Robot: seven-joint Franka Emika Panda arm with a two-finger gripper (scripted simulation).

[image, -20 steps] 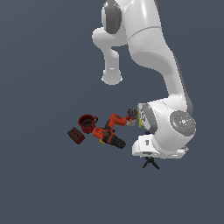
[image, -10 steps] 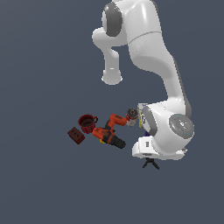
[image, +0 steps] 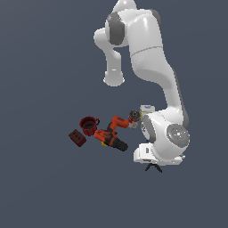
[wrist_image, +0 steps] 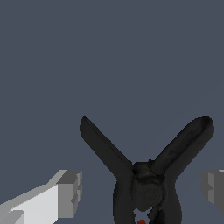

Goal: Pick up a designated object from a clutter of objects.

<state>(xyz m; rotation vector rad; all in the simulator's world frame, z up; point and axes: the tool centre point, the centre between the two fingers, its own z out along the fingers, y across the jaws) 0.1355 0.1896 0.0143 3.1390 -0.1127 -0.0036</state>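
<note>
The designated object, a small black spring clamp (wrist_image: 146,175) with two splayed legs and a red spot at its base, lies between my two grey fingers (wrist_image: 70,192) in the wrist view. My gripper (wrist_image: 142,192) stands open around it, with a gap on each side of the clamp. In the exterior view only the black clamp legs (image: 153,167) poke out below the white hand (image: 149,153), which hides the fingers. The clutter of objects lies toward the exterior view's left of the hand.
An orange-black drill (image: 111,136) lies beside the hand. A red mug (image: 89,125) and a dark red-brown brick (image: 78,138) sit further toward the exterior view's left. A small can (image: 134,116) and a yellow-white box (image: 146,109) sit behind the wrist.
The arm has sunk very slightly toward the clamp; nothing else has moved.
</note>
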